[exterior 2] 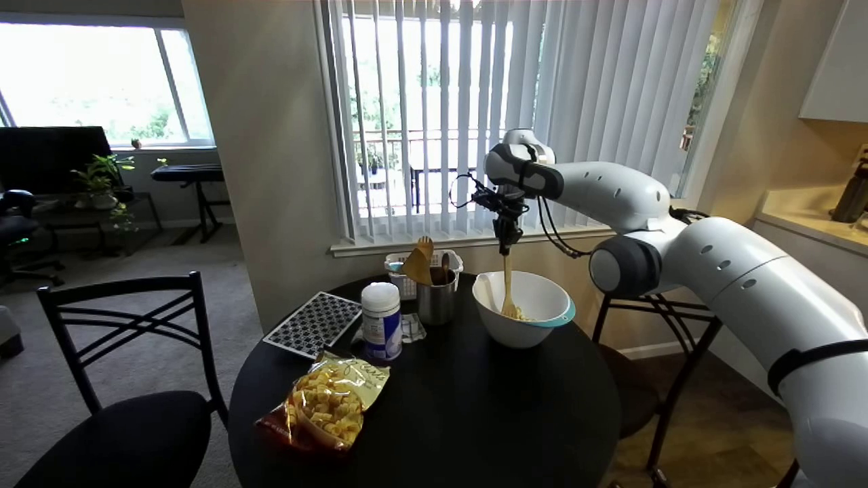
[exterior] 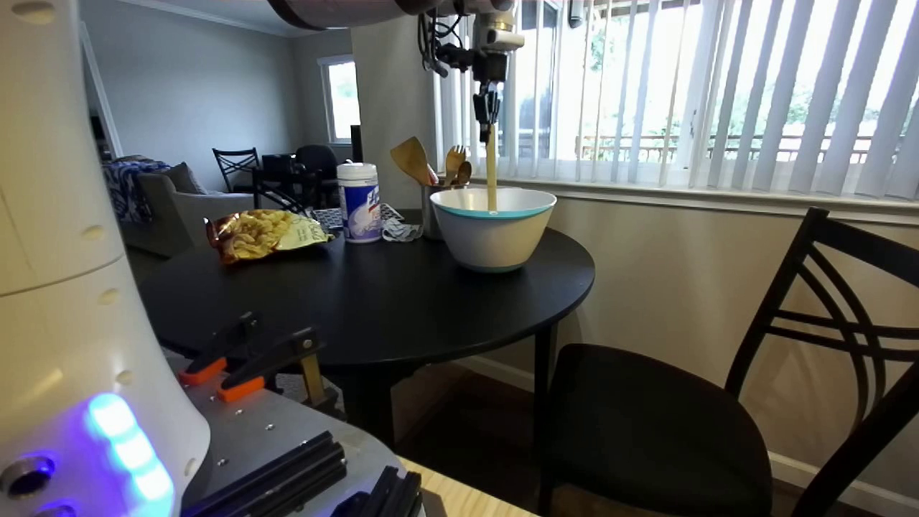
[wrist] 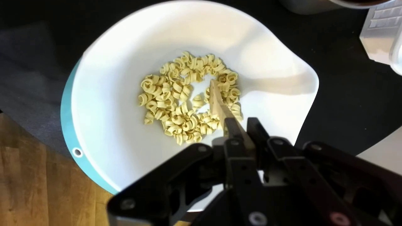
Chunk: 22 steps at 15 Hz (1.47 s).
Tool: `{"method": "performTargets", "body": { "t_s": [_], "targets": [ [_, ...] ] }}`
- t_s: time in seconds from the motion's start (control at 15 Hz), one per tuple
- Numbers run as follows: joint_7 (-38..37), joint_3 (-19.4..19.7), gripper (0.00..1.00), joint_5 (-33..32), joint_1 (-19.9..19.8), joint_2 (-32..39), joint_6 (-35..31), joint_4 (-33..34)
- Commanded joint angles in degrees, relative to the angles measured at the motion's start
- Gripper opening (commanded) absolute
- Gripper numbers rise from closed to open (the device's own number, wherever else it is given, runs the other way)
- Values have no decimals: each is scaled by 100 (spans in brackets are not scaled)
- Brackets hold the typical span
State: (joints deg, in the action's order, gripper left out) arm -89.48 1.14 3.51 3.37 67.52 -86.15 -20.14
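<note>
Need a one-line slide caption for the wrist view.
The claw grips a wooden utensil that reaches down into a white bowl of curly pasta.

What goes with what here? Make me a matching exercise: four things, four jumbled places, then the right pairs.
Things
1. Long pale wooden utensil
2. Pale yellow curled pasta
3. White-capped cylindrical canister
4. Shiny red-and-gold snack bag

Places
A. Lying on the round black table
B. Gripped by the black claw
C. Scattered inside the round white bowl
D. Standing on the table

Right pairs: 1-B; 2-C; 3-D; 4-A
</note>
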Motion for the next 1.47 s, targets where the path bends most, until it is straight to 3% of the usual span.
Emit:
{"method": "performTargets", "body": {
  "t_s": [0.0,0.93,1.4],
  "targets": [
    [121,85,3,-117,113,-3,-10,-1],
    [1021,357,3,-1067,1627,28,-97,-69],
    [1040,505,3,-1337,1974,145,-117,-32]
  ]
}}
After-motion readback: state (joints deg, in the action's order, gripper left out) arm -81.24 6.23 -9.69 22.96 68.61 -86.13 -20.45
